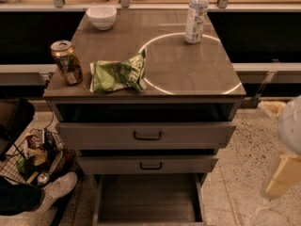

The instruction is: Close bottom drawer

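One drawer, the bottom drawer (148, 202), stood pulled out and bare; your gripper (282, 173) hung right of the grey cabinet (188, 72), fully open.

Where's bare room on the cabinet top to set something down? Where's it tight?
Free: right-front of the cabinet top, between chip bag and water bottle; also the strip between bowl and bottle. Tight: left front, can beside bag. Inside the bottom drawer is bare. Beside the cabinet, far right: gripper.
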Controlling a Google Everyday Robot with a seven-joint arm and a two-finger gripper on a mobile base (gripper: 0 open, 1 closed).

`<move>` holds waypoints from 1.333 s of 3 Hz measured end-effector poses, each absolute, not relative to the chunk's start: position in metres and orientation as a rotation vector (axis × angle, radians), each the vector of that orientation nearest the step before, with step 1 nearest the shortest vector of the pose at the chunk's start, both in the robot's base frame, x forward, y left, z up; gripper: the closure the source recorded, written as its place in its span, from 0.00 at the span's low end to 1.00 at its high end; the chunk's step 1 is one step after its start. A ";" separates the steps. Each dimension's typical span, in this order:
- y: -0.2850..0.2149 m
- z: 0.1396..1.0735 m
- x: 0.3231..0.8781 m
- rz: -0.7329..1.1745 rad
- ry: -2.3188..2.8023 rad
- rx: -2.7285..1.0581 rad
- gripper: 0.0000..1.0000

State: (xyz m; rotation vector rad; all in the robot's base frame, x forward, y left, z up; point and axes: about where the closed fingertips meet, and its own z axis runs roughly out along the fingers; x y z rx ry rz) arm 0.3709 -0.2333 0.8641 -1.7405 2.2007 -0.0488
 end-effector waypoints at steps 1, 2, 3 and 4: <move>-0.247 0.804 0.329 -0.020 2.254 -1.768 0.00; -0.250 0.784 0.314 0.010 2.286 -1.779 0.00; -0.250 0.784 0.314 0.009 2.286 -1.779 0.00; -0.253 0.763 0.313 0.003 2.303 -1.755 0.00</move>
